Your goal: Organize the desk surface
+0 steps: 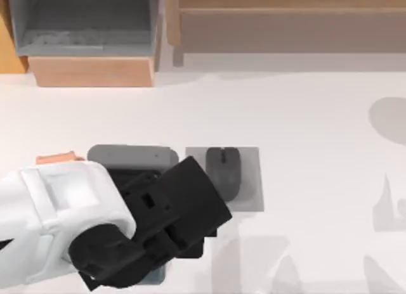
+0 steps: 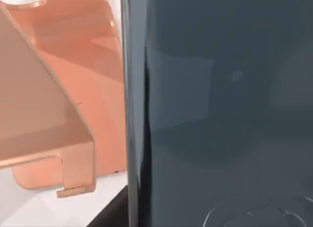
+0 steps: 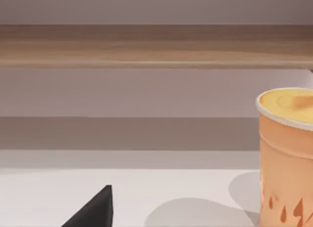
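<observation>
Low on the desk surface (image 1: 304,116), left claw (image 1: 162,243) beside mouse (image 1: 223,170).

No legible text, label or number anywhere (cup pattern purely decorative)

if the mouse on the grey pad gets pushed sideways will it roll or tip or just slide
Probably just slide. The mouse looks low and rounded with a broad footprint, so tipping seems unlikely, and nothing about its shape suggests rolling. It lies on the small grey pad, which may grip it more than the smooth white desk surface would; the thin pad itself might shift along with it.
</observation>
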Motion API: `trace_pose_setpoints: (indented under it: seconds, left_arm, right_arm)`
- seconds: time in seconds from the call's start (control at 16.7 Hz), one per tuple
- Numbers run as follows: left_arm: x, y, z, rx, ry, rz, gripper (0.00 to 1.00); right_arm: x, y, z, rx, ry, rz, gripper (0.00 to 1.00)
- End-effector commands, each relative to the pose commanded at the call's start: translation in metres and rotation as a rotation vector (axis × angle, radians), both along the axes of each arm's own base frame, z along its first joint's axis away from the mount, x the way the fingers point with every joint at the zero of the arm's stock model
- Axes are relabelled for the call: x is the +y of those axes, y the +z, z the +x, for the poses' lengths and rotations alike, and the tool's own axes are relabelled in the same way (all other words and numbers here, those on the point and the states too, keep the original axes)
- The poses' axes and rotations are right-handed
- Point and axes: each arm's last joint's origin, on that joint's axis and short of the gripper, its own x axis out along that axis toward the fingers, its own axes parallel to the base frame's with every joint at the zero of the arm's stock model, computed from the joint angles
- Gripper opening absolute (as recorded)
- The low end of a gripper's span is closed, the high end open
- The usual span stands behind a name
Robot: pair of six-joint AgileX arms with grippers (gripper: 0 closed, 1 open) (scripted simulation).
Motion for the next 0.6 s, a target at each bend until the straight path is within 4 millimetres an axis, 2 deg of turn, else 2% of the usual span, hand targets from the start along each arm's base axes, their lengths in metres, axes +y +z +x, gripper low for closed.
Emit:
trace_pose_setpoints:
  seconds: [0.36,0.6]
  left_arm:
    - [0.057,0.019,-0.029,-0.399,0.120,-0.024,0.00]
    - [0.074,0.019,-0.038,-0.511,0.166,-0.037,0.00]
  right_arm:
    - [0.000,0.000,0.000,0.000,0.000,0.000,1.00]
    - [0.000,0.000,0.000,0.000,0.000,0.000,1.00]
